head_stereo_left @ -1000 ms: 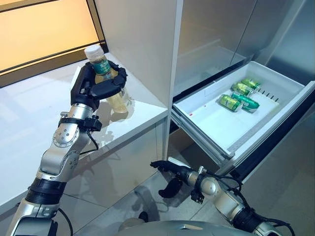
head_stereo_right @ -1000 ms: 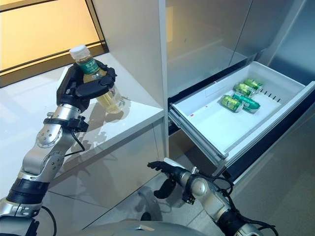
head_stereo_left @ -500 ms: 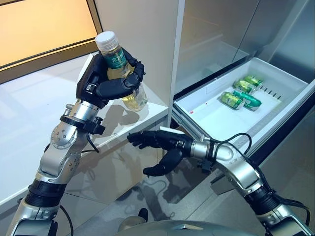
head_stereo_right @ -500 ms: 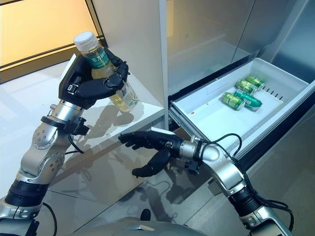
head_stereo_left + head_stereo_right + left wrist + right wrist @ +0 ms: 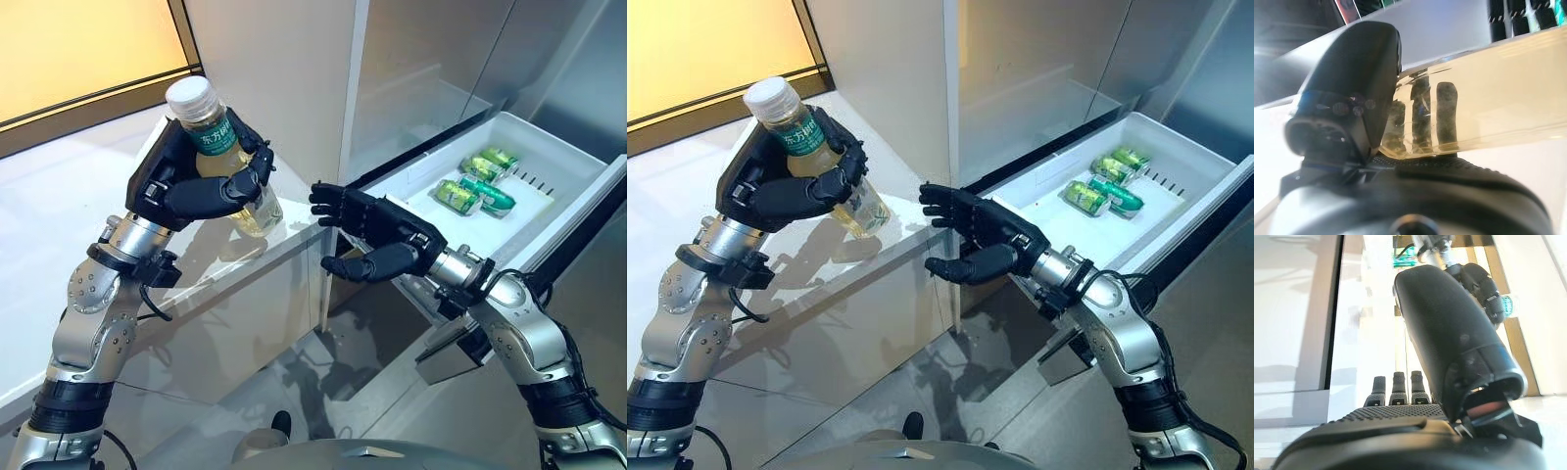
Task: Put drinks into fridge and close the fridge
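Note:
A clear bottle (image 5: pixel 214 137) of pale yellow drink, with a white cap and a green label, is tilted in the air above the white counter (image 5: pixel 59 255). My left hand (image 5: pixel 191 191) is shut round its middle; in the left wrist view the fingers (image 5: pixel 1445 112) show through the bottle (image 5: pixel 1488 93). My right hand (image 5: pixel 387 235) is open, palm towards the bottle, a short way to its right at the counter's corner. It holds nothing. The white fridge drawer (image 5: pixel 578 201) is pulled out at the right and holds green cans (image 5: pixel 477 181).
The fridge's tall white side wall (image 5: pixel 284 69) rises behind the bottle, between the counter and the drawer. A steel door panel (image 5: pixel 588 78) stands at the far right. Grey tiled floor (image 5: pixel 323 392) lies below the drawer.
My left hand has lifted the bottle off the counter and tilted it. My right hand has risen from low near the floor to beside the bottle.

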Available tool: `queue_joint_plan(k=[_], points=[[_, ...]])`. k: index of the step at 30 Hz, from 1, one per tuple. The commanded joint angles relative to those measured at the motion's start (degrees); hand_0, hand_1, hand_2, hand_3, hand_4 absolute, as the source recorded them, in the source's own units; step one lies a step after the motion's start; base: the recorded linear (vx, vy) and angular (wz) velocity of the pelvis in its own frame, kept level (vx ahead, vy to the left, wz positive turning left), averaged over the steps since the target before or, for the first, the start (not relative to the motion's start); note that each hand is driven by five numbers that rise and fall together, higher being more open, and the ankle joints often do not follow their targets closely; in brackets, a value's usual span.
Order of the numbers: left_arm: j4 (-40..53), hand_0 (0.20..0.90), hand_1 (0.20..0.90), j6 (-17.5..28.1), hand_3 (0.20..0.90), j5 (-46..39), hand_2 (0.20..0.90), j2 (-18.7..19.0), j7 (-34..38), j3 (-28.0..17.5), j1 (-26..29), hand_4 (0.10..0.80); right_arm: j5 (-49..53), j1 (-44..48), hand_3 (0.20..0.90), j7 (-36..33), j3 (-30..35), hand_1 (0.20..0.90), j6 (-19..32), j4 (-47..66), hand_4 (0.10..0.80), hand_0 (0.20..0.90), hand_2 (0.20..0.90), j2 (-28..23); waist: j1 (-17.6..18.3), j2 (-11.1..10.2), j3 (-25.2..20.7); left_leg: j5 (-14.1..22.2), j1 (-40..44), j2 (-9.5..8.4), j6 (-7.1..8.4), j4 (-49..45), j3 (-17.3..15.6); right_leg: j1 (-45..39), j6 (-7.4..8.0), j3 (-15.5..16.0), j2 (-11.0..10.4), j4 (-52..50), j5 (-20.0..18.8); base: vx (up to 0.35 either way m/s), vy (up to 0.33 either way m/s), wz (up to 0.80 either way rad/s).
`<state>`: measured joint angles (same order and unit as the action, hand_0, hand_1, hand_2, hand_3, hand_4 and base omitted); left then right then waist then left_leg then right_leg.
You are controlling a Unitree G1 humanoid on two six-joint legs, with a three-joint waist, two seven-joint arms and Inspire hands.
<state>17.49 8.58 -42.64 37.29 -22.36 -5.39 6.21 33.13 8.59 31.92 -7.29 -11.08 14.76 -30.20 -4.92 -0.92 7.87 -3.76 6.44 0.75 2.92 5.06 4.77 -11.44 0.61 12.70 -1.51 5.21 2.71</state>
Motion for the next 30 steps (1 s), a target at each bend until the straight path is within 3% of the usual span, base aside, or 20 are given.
queue_joint_plan(k=[1,21,30], points=[[5.62,0.300,0.300,8.89,0.200,-5.06,0.300,2.99,0.21,-3.48,6.70,0.100,6.17,3.78,0.900,-0.98,0.41,0.900,5.04,5.03,0.800,0.900,0.900,0.32,1.62,-0.14,-6.27,4.20,1.42,-4.23,-3.86,-0.06,-2.09,3.14,3.49,-3.41,-1.25,-0.84,-4.45,0.000,0.000,0.00],[5.68,0.300,0.300,5.09,0.200,-9.77,0.300,1.71,-3.23,7.65,13.95,0.100,8.01,17.92,0.900,-5.55,-11.46,0.900,-0.86,-0.34,0.800,0.900,0.900,0.47,1.12,-0.75,-6.35,4.23,2.07,-4.10,-3.96,-0.06,-2.33,2.69,2.80,-3.94,-0.89,-0.78,-4.33,0.002,0.000,-0.01],[5.53,0.300,0.300,3.31,0.200,-9.66,0.300,1.73,-5.42,9.86,15.92,0.100,8.48,22.52,0.900,-7.23,-14.57,0.900,-2.04,-2.52,0.800,0.900,0.900,2.18,0.58,-0.82,-6.60,4.18,2.07,-4.13,-4.03,-0.06,-2.20,2.59,2.57,-3.82,-0.81,-0.87,-4.23,0.004,-0.001,0.00]])
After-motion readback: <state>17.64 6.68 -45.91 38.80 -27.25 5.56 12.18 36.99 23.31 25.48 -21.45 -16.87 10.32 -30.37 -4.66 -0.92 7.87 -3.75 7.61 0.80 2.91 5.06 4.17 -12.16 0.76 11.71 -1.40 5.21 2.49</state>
